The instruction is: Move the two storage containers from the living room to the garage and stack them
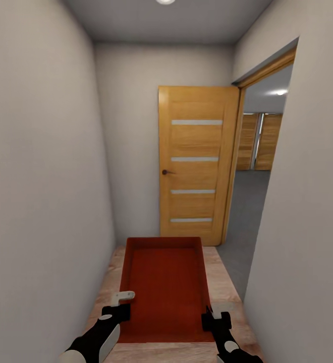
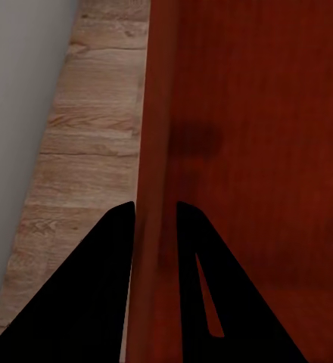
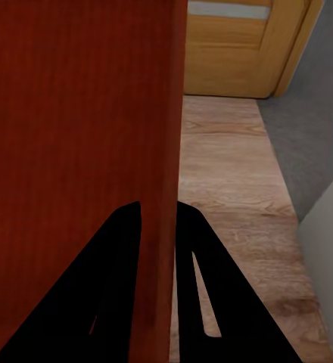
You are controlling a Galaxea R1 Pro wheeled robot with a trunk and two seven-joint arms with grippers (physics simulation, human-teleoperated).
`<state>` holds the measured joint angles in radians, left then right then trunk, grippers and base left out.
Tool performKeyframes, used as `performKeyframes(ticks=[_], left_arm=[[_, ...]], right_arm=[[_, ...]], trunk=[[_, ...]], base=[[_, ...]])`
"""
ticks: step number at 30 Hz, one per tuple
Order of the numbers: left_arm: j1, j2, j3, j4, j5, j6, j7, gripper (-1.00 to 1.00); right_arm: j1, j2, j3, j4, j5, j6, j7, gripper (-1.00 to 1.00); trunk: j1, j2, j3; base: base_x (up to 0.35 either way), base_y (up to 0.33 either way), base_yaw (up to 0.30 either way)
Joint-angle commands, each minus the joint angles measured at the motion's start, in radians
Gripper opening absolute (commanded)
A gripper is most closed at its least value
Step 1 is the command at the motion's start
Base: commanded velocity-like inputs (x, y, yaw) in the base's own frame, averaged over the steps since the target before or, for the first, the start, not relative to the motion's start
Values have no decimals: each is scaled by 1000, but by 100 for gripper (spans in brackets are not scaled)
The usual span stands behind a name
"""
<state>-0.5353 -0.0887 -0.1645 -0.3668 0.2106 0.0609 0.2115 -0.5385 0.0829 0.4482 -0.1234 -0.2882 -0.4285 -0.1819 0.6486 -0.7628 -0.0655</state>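
One red-orange storage container (image 1: 165, 285) hangs in front of me above the wood plank floor of a narrow hallway, held between both arms. My left gripper (image 1: 120, 308) is shut on its left wall (image 2: 153, 189), one finger on each side. On the opposite side my right gripper (image 1: 214, 316) is shut on the right wall (image 3: 170, 174). The container is open-topped and holds nothing. Through the doorway on the right I see the garage's dark grey floor (image 1: 244, 217).
An open wooden door (image 1: 196, 164) with frosted strips stands straight ahead against the end wall. The doorway (image 1: 260, 166) beside it opens rightward. Plain walls close in on both sides, the left wall (image 1: 40, 201) near my left arm. Wood-panelled doors (image 1: 260, 141) show far inside.
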Motion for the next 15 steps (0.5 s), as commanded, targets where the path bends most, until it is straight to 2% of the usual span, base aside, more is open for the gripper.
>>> performKeyframes(ticks=[1,15], left_arm=[[0,10,-5,2,11,7,16,-100],[0,10,-7,2,9,7,14,-100]], right_arm=[[-1,-5,-10,-1,-11,-84,-67,-100],[-1,-5,-10,-1,-13,-83,-67,-100]], trunk=[[1,-1,-2],[1,-1,-2]], base=[[322,0,0],[322,0,0]])
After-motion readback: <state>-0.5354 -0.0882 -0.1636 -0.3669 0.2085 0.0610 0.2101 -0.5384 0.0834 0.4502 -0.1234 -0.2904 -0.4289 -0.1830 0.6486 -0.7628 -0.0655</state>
